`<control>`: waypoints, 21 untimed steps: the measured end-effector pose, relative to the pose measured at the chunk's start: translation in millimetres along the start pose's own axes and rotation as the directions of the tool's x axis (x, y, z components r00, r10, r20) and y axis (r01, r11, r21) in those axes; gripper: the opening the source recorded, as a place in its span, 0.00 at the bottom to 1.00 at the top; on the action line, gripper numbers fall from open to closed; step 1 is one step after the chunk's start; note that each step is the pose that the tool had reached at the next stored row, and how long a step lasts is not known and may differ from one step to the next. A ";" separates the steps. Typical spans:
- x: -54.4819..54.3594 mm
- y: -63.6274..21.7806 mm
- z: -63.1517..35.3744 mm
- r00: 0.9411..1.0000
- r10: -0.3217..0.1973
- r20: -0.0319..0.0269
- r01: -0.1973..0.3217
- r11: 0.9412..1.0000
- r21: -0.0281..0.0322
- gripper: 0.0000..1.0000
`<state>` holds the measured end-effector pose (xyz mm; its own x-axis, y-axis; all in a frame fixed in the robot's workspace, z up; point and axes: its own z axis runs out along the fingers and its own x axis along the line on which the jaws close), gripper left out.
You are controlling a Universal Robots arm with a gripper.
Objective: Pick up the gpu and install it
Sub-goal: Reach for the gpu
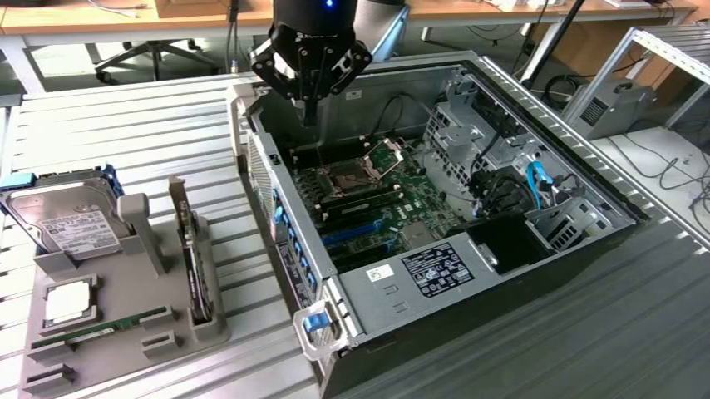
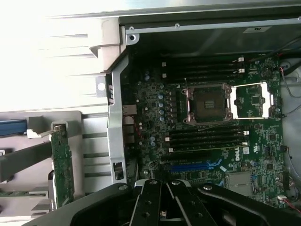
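The gpu [image 1: 195, 259] stands on edge in a slot of the grey holder [image 1: 122, 341], at the exterior view's left: a thin green board with a silver bracket at its far end. In the wrist view the gpu [image 2: 61, 165] appears as a green strip beside the case wall. My gripper [image 1: 309, 116] hangs above the far corner of the open computer case [image 1: 444, 283], well away from the gpu. Its fingers are shut with nothing between them. In the wrist view, the gripper [image 2: 161, 188] looks down on the motherboard [image 2: 211, 141] with its open CPU socket.
The holder also carries a silver hard drive [image 1: 66, 224], a CPU chip [image 1: 69, 299] and a narrow RAM stick [image 1: 100, 328]. Inside the case are the motherboard [image 1: 372, 204], drive cages [image 1: 477, 125] and blue cables [image 1: 538, 187]. Everything rests on a slatted metal table [image 1: 122, 125].
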<state>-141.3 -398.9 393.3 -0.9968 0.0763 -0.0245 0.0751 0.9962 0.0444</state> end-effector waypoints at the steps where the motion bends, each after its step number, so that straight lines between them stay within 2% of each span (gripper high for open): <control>1: 0.7 -0.1 0.0 1.000 0.000 0.000 0.000 1.000 0.000 0.11; 21: 10.2 -0.8 -0.3 1.000 0.000 0.000 0.000 1.000 0.000 0.11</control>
<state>-151.5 -398.9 393.3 -0.9968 0.0762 -0.0245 0.0751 0.9962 0.0444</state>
